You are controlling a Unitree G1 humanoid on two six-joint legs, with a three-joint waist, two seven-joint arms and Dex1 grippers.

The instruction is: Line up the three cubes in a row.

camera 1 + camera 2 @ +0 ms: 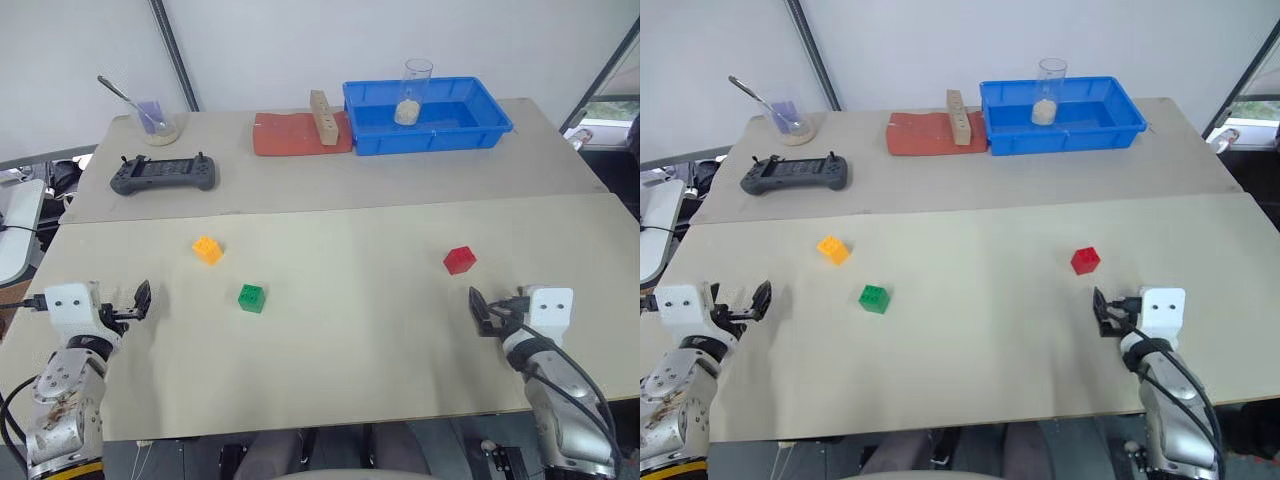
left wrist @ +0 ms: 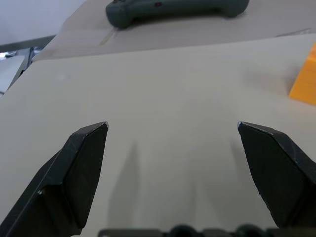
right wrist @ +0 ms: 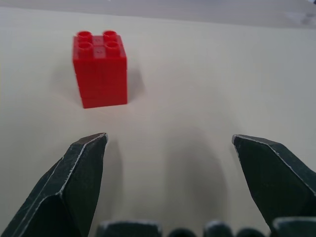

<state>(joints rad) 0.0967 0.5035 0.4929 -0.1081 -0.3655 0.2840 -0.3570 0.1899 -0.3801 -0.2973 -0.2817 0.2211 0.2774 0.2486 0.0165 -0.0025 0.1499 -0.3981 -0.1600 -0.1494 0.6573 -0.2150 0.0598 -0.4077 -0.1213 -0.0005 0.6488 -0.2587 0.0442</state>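
Right wrist view shows your right gripper (image 3: 170, 140) with jaws wide apart and nothing between them, the red cube (image 3: 100, 69) just ahead, ready for you to grab.

Three small studded toy-brick cubes, each resting upright with studs up on the near tan table panel (image 1: 330, 340), none touching another. The orange-yellow cube (image 1: 207, 249) lies farthest to the left, turned slightly so one corner faces the viewer. The green cube (image 1: 251, 298) sits near it, at about 4 o'clock from the orange-yellow cube and closer to the table's near edge. The red cube (image 1: 459, 260) stands well apart from both, at about 3 o'clock from the orange-yellow cube and about 2 o'clock from the green one; the right wrist view shows four round studs on its top (image 3: 100, 69) and horizontal seams across its front face. The three form a shallow, uneven triangle, not a row.
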